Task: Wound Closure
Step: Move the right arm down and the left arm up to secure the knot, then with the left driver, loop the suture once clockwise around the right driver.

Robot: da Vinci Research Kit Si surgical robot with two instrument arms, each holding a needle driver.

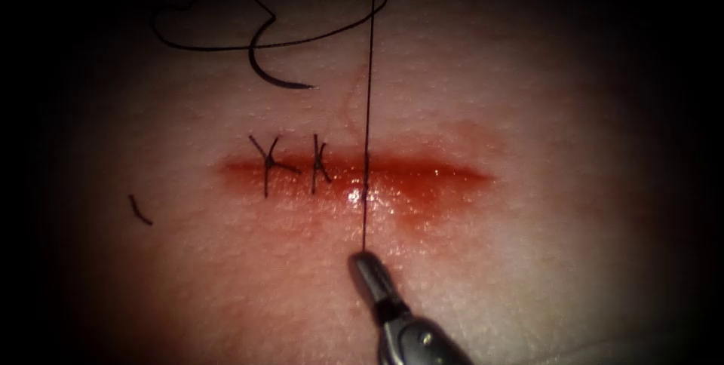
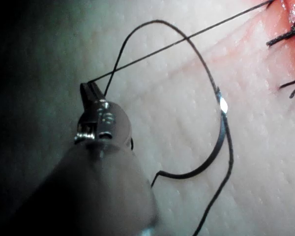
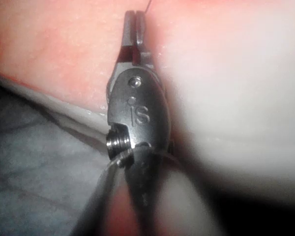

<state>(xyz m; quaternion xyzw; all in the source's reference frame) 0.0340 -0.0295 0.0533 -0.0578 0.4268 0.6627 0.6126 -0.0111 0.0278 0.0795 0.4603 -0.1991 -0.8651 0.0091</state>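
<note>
Endoscope view: the needle (image 1: 264,63), a dark steel arc, lies loose on the pale, pebbled tissue (image 1: 528,108), well beyond the right tool (image 1: 362,261) on the far side of the cut (image 1: 422,176); it is not in the tissue and no jaws hold it. Black thread (image 1: 368,93) curls around it in slack loops, then runs as one taut straight line across the glossy red cut down to the right tool, whose slim metal jaws are closed on its end. In the left wrist view the left tool (image 2: 88,87) pinches the other taut end, the needle curving just beside it. Two knotted stitches (image 1: 290,163) cross the cut left of the taut line. A short cut end (image 1: 139,210) lies farther left.
</note>
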